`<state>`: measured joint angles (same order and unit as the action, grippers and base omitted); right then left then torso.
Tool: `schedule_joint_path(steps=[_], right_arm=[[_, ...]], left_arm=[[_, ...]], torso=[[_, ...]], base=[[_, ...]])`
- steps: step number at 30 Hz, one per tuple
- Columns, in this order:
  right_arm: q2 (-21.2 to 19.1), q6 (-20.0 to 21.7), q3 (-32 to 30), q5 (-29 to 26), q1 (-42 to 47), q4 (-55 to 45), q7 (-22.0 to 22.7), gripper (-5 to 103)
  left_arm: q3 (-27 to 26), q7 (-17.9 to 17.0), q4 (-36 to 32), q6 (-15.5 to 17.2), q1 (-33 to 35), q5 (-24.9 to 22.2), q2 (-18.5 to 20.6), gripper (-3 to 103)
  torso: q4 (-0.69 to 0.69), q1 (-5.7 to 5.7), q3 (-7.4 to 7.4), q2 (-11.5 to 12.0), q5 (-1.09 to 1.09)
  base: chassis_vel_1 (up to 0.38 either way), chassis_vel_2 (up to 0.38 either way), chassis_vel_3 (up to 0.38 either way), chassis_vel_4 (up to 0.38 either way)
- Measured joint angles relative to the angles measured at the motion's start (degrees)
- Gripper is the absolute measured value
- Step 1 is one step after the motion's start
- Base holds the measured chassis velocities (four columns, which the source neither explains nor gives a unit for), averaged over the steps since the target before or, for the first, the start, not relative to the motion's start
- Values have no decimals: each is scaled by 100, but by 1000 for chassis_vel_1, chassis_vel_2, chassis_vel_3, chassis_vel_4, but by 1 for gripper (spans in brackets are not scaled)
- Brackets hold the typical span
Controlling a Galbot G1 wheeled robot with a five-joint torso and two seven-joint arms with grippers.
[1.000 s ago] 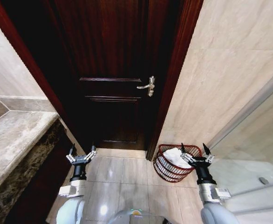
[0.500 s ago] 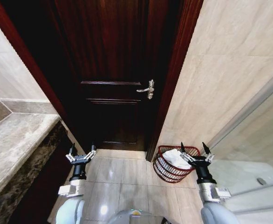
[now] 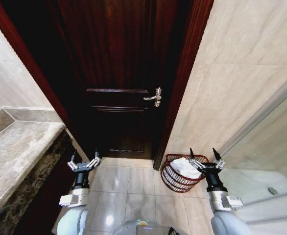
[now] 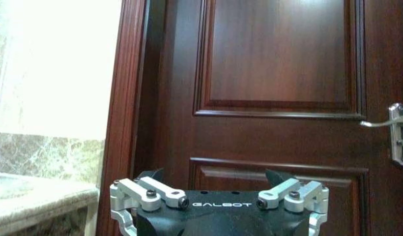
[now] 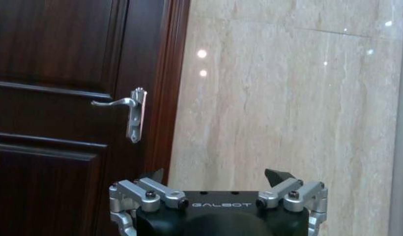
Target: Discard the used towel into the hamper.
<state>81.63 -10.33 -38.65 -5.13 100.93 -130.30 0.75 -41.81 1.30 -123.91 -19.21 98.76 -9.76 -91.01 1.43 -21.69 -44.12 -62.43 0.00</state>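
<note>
Both grippers spread wide, holding nothing. Hamper (image 3: 181, 172) just left of right gripper (image 3: 204, 158), rim touching the door frame (image 3: 175, 105) and tiled wall (image 3: 231, 83); white towel (image 3: 184, 167) inside. Bare floor tiles (image 3: 126, 181) between left gripper (image 3: 83, 159) and hamper. Stone counter (image 3: 13, 156) edge left of left gripper. Closed door (image 3: 119, 73) ahead.

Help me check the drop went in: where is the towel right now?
In the head view, the white towel lies inside the hamper, on the floor to the robot's right at the foot of the door frame, beside the open right pincer.
</note>
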Motion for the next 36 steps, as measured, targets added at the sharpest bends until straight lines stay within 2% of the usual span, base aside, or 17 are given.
schedule_joint_path(steps=[27,30,34,36], right_arm=[[-72,81,-9,-24,-164,11,-78,100],[-76,92,-6,-28,-166,7,-78,100],[-85,168,-46,-220,-146,-46,-141,100],[-155,418,-168,-686,-77,-194,-243,100]], left_arm=[[-98,-3,-106,13,30,-20,-36,100],[-123,129,-147,88,50,-73,-5,100],[-125,366,-239,331,60,-376,134,100],[-117,397,-316,741,-83,-814,444,100]], torso=[[0,-368,-446,-813,0],[0,-403,-486,-887,0],[1,-455,-546,-1001,0],[1,-500,-599,-1100,-1]], base=[[0,0,0,0],[0,0,0,0],[0,0,0,0],[0,0,0,0]])
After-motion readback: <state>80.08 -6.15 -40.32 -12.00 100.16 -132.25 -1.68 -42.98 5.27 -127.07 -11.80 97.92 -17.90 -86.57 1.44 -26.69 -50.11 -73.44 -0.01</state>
